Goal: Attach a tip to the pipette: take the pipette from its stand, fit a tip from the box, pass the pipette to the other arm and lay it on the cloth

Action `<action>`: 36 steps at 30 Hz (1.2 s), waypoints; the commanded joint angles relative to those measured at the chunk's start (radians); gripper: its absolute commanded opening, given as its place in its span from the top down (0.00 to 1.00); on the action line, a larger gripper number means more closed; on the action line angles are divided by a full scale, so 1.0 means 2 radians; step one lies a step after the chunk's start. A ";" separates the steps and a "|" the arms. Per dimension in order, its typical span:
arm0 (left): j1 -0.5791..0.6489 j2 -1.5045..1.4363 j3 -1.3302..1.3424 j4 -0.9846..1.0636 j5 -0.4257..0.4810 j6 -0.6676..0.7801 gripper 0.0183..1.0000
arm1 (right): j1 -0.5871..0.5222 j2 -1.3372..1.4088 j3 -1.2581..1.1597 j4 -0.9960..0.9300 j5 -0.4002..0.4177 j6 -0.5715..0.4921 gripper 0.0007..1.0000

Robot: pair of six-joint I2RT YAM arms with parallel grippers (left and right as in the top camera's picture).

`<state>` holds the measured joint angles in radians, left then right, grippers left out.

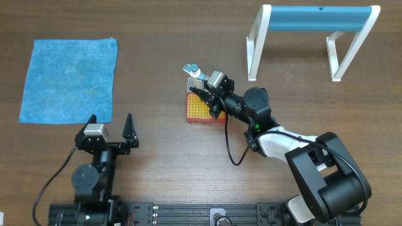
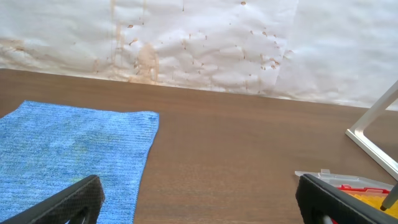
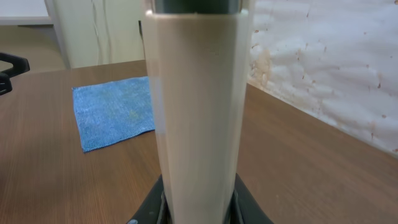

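Observation:
The white pipette (image 1: 196, 73) is upright in my right gripper (image 1: 204, 94), which is shut on its body, directly above the orange tip box (image 1: 196, 110) near the table's middle. Its pale barrel (image 3: 199, 118) rises between the dark fingers (image 3: 250, 208) in the right wrist view, and the lower end is hidden. The blue cloth (image 1: 69, 81) lies flat at the far left, also seen as cloth (image 2: 62, 149) and cloth (image 3: 115, 115). My left gripper (image 1: 112, 130) stands open and empty just in front of the cloth's near right corner, its fingertips (image 2: 71, 202) wide apart.
The white stand with a blue top bar (image 1: 317, 22) is at the far right, and one of its legs (image 2: 372, 134) shows beside the tip box (image 2: 357, 186) in the left wrist view. Bare brown tabletop (image 1: 157, 56) lies between cloth and box.

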<state>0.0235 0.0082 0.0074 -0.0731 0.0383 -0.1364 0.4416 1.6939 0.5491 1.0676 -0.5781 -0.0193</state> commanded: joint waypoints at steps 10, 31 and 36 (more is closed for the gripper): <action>0.001 -0.002 -0.001 -0.003 0.008 -0.003 0.00 | 0.004 -0.011 -0.004 -0.001 -0.009 0.011 0.92; 0.001 -0.002 -0.001 -0.003 0.008 -0.003 0.00 | 0.002 -0.004 -0.004 -0.018 -0.016 -0.005 0.92; 0.001 -0.002 -0.001 -0.003 0.008 -0.003 0.00 | 0.002 0.016 -0.004 -0.017 -0.016 -0.005 0.92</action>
<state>0.0235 0.0082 0.0074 -0.0734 0.0383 -0.1364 0.4416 1.6924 0.5472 1.0477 -0.6075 -0.0212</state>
